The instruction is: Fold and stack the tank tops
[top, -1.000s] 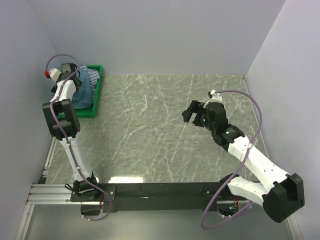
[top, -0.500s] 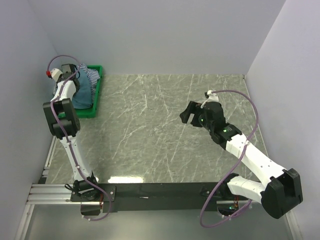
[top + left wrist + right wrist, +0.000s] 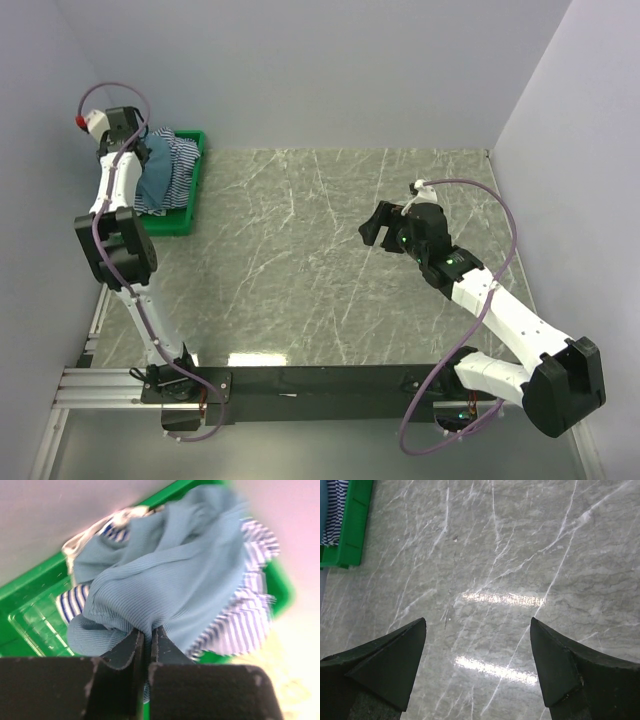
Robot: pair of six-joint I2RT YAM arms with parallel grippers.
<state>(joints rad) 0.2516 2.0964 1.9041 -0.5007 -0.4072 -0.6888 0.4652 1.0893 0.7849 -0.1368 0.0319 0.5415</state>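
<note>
Teal-blue tank top (image 3: pixel 175 575), we note, hangs pinched in the jaws of the left gripper (image 3: pixel 147 633) over the green bin (image 3: pixel 30 587) of striped tops (image 3: pixel 245 611), while the right gripper (image 3: pixel 477 623) gapes wide above the marble table (image 3: pixel 520 540).

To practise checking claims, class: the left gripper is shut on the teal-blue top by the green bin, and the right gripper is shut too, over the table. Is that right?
Not quite. The right gripper is open, its jaws wide apart over the table, as the right wrist view shows. The left gripper is indeed shut on the teal-blue top by the green bin.
</note>
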